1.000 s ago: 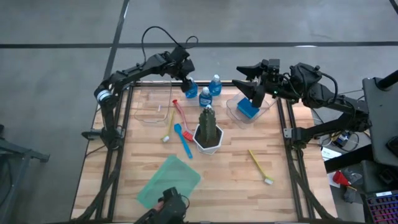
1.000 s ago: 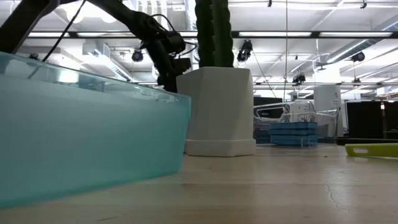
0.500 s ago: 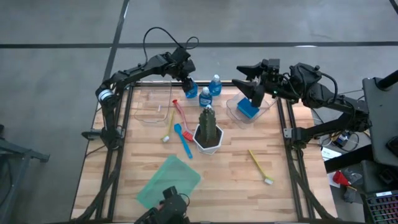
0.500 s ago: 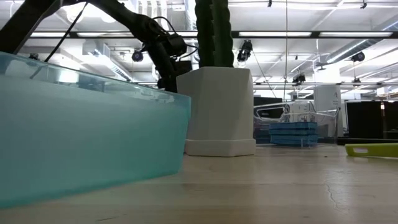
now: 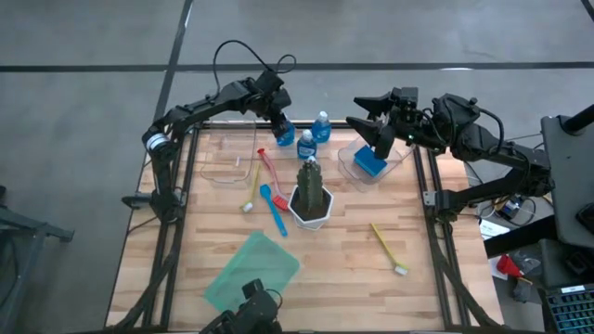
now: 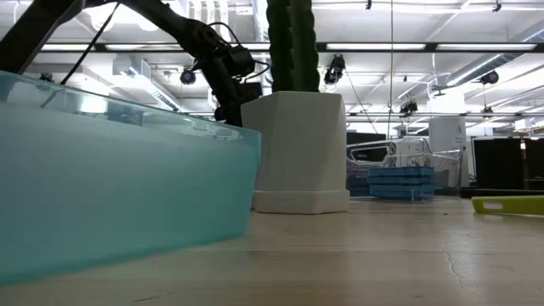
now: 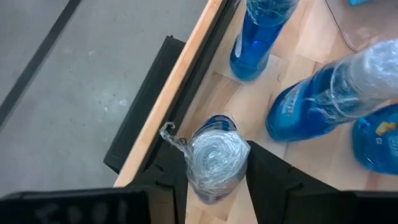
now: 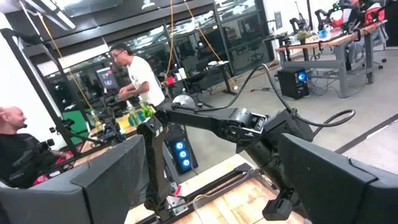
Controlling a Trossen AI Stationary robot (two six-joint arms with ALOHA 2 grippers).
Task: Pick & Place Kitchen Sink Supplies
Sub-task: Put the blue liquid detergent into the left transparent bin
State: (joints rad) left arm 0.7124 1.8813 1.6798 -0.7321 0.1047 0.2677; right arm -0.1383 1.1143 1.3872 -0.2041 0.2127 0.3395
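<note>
1. while hanging over the back edge of the counter (image 5: 343, 260), pinching the left bottle (image 5: 284, 130) at its wrapped white cap with the left claw (image 5: 278, 116), fingers (image 7: 168, 180) pressing on both sides.
2. standing upright just beside it: the middle bottle (image 5: 306, 144) and the back bottle (image 5: 321, 126).
3. holding the right claw (image 5: 367, 116) spread wide above the clear tray (image 5: 345, 160) at the back right, blue sponge (image 5: 368, 161) lying inside.
4. lying left of the cactus pot (image 5: 311, 186): red brush (image 5: 272, 176), yellow brush (image 5: 251, 188), blue brush (image 5: 274, 209).
5. lying apart at the front right: lime brush (image 5: 388, 249).
</note>
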